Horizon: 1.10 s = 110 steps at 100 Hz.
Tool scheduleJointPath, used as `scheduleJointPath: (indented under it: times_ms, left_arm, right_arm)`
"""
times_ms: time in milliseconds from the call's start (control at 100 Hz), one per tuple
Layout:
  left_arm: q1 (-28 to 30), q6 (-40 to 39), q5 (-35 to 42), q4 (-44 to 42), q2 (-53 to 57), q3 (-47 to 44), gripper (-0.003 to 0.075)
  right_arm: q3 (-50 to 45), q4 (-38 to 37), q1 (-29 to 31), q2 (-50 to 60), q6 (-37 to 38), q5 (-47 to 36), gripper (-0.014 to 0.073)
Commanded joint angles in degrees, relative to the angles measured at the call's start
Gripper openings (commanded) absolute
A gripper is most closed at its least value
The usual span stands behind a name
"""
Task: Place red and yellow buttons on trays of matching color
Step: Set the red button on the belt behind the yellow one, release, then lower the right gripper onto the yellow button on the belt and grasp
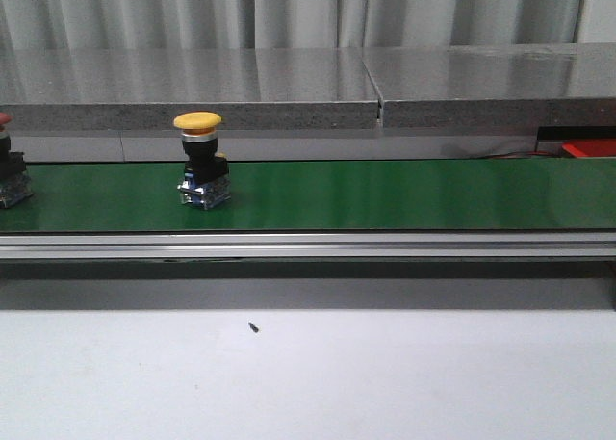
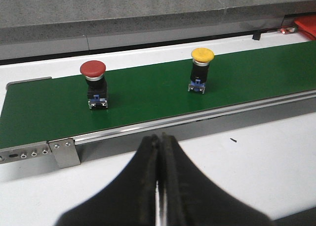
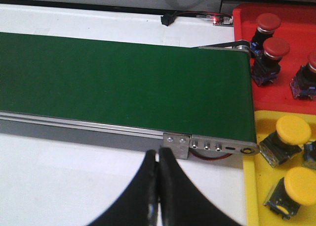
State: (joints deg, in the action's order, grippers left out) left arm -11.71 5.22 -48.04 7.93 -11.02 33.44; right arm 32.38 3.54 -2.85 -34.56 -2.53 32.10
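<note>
Two buttons are riding the long green conveyor belt point(image 1: 385, 194) right now: a yellow mushroom-head push button point(image 1: 200, 161) stands upright on its black-and-metal base toward the left part of the belt, and a red mushroom-head push button point(image 2: 95, 85) stands upright well apart from it, nearer the belt's left end and only just peeking in at the edge of the front view. Both sit on their bases with caps up, which leaves the caps and necks free for a grasp from above. Both arms hang back over the white table, short of the belt. The left gripper point(image 2: 159, 139) has its black fingers pressed together with nothing between them, and the right gripper point(image 3: 158, 154) is likewise closed and empty. At the belt's right end sit the red plastic tray point(image 3: 291, 95), holding several red-capped buttons, and just beside it the yellow plastic tray point(image 3: 252, 186), holding yellow-capped ones, so the sorting looks well under way. My read is that the trays sit there so buttons arrive within the right arm's reach, and either gripper must open before any pick.
</note>
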Motion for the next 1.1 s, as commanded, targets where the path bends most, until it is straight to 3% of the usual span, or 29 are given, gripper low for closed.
scheduleJointPath:
  times_ms: [0, 250, 480, 830, 1090]
  left_arm:
    - [-0.31, 0.11, 4.30, 1.04, -0.78, 1.32, -0.0019]
    - [-0.31, 0.11, 4.30, 1.04, -0.78, 1.32, -0.0018]
    - [-0.31, 0.11, 4.30, 1.04, -0.78, 1.30, -0.0018]
    - [-0.31, 0.11, 4.30, 1.04, -0.78, 1.19, -0.0018]
    - [-0.31, 0.11, 4.30, 1.04, -0.78, 1.19, -0.0018]
  right_arm:
    - [4.99, 0.35, 0.10, -4.80, -2.78, -2.88, -0.0005]
    - [15.63, 0.98, -0.58, -17.29, -2.96, 0.86, 0.0271]
    - [24.82, 1.91, -5.65, -26.39, -2.96, 6.27, 0.0522]
    - [40.32, 3.05, -13.98, -39.86, -3.25, 16.83, 0.0535]
    - [51.33, 5.03, -18.18, -51.04, -9.16, 25.15, 0.0530]
